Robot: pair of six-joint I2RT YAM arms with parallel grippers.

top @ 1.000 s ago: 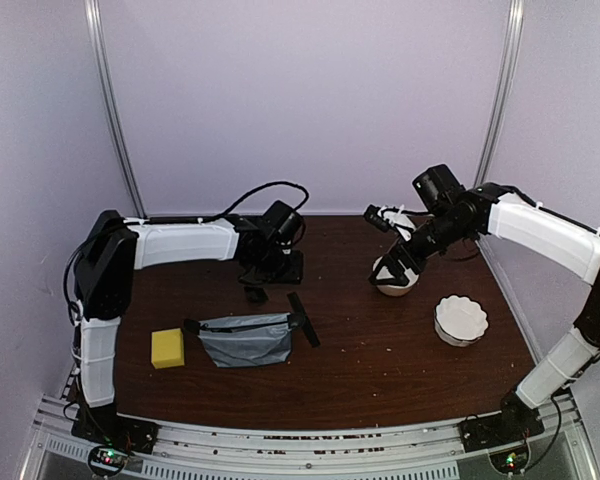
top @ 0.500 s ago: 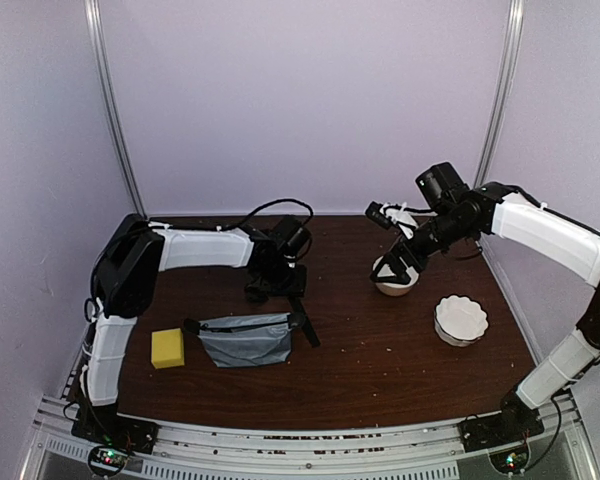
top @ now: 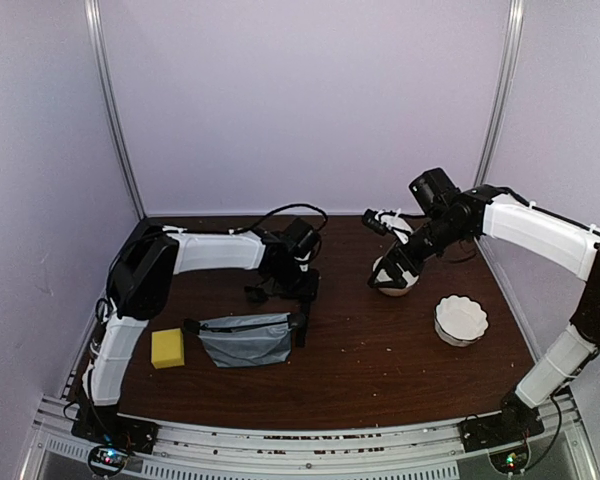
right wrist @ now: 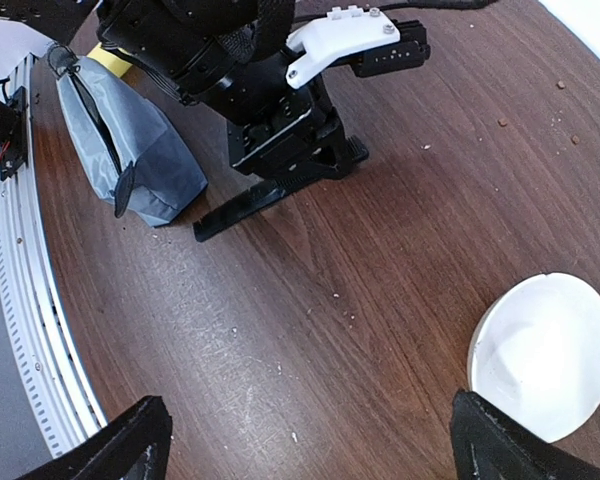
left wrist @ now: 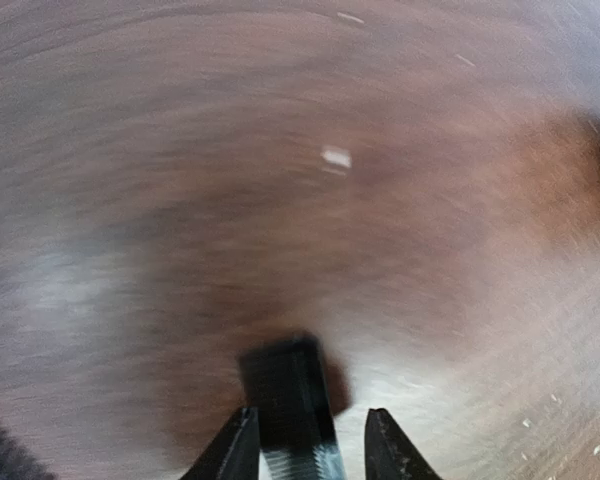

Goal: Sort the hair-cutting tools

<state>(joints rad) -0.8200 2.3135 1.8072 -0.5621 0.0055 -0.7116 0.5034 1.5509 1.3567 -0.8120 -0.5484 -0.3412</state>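
Just right of grey pouch [top: 245,340]: my left gripper [left wrist: 310,418] straddling slim black comb [left wrist: 285,385], jaws half open, not clamping yet. Comb's long axis running along pouch's right end. Farther right, my right gripper [right wrist: 315,440] hanging wide open, empty.

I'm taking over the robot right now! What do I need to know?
Left pincer: open around the comb, with a gap on one side, not clamped yet.
Right pincer: open and empty, by the far bowl.
The comb lies beside the pouch. Scissors and clipper: I cannot spot them.
Done: cannot tell from here.
Left to do: grip the comb and sort it, then the other tools.
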